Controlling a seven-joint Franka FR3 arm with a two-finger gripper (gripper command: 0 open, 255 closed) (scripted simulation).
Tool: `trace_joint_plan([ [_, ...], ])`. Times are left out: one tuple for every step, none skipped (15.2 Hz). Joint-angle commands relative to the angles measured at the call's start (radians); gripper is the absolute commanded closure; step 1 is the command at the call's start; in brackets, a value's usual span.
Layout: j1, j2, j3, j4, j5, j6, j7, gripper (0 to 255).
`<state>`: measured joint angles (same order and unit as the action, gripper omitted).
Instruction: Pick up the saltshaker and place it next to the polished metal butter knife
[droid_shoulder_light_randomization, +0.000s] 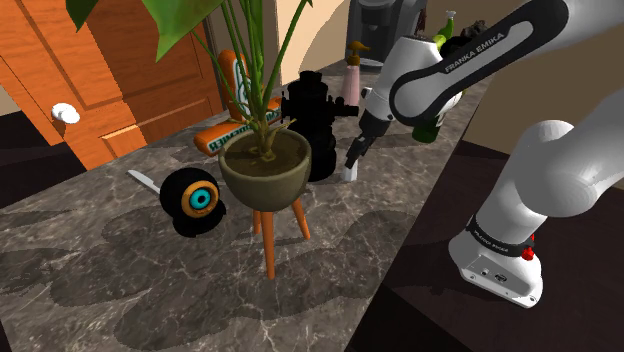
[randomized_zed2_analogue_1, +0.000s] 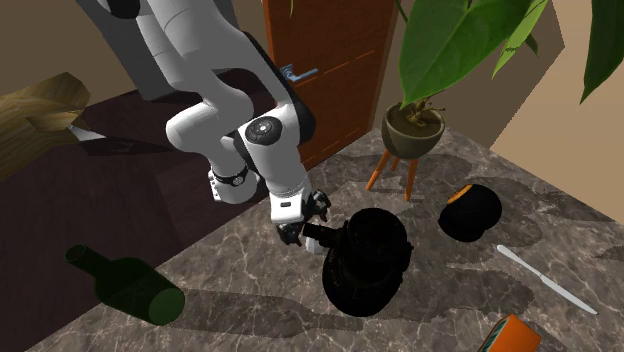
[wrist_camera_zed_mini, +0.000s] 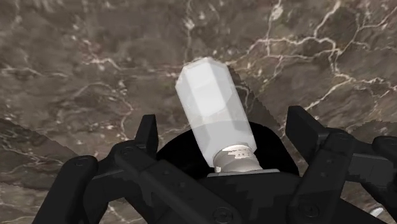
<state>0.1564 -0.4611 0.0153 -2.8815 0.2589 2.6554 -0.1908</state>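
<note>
The pincer (wrist_camera_zed_mini: 222, 124) is spread wide. Its black fingers (wrist_camera_zed_mini: 146, 135) stand on either side of the saltshaker (wrist_camera_zed_mini: 213, 114) and neither touches it. The saltshaker is a white, faceted body with a metal cap. The cap sits close under the palm, and the body reaches away towards the dark marbled desk (wrist_camera_zed_mini: 76, 57), leaning somewhat against the pincer's line.

In the shoulder view the pincer (droid_shoulder_light_randomization: 355, 150) hangs low over the desk (droid_shoulder_light_randomization: 120, 280), with the saltshaker (droid_shoulder_light_randomization: 349, 172) showing as a small white shape just under it. A black machine (droid_shoulder_light_randomization: 310, 120) stands just beside it on that view's left. Nearer and further left is a plant pot (droid_shoulder_light_randomization: 265, 170) on orange legs, then a round black thing (droid_shoulder_light_randomization: 192, 200) with an orange and teal ring. The knife (droid_shoulder_light_randomization: 143, 180) lies flat beyond that, well apart from the saltshaker, near an orange door (droid_shoulder_light_randomization: 110, 70). A green bottle (droid_shoulder_light_randomization: 430, 125) stands behind the arm.

In the second exterior view the pincer (randomized_zed2_analogue_1: 300, 232) is down at the desk, close against the machine (randomized_zed2_analogue_1: 365, 262). The knife (randomized_zed2_analogue_1: 545, 280) lies far off on that view's right, past the round black thing (randomized_zed2_analogue_1: 470, 212). The pot (randomized_zed2_analogue_1: 412, 130) stands at the far side near the door (randomized_zed2_analogue_1: 330, 70).
</note>
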Motion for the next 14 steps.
trace_joint_plan([
  [0.001, 0.002, 0.000, 0.000, 0.001, 0.002, 0.000, 0],
  [0.001, 0.002, 0.000, 0.000, 0.001, 0.002, 0.000, 0],
  [0.001, 0.002, 0.000, 0.000, 0.001, 0.002, 0.000, 0],
  [0.001, 0.002, 0.000, 0.000, 0.001, 0.002, 0.000, 0],
  [0.001, 0.002, 0.000, 0.000, 0.001, 0.002, 0.000, 255],
  [0.001, 0.002, 0.000, 0.000, 0.001, 0.002, 0.000, 255],
  [0.001, 0.002, 0.000, 0.000, 0.001, 0.002, 0.000, 255],
  [0.001, 0.002, 0.000, 0.000, 0.001, 0.002, 0.000, 255],
  [0.001, 0.001, 0.000, 0.000, 0.001, 0.002, 0.000, 255],
  [0.001, 0.001, 0.000, -0.001, 0.001, 0.002, 0.000, 255],
  [0.001, 0.001, 0.000, -0.001, 0.001, 0.002, 0.000, 255],
  [0.001, 0.001, 0.000, -0.001, 0.001, 0.002, 0.000, 255],
  [0.001, 0.001, 0.000, -0.001, 0.001, 0.002, 0.000, 255],
  [0.001, 0.002, 0.000, 0.000, 0.001, 0.002, 0.000, 255],
])
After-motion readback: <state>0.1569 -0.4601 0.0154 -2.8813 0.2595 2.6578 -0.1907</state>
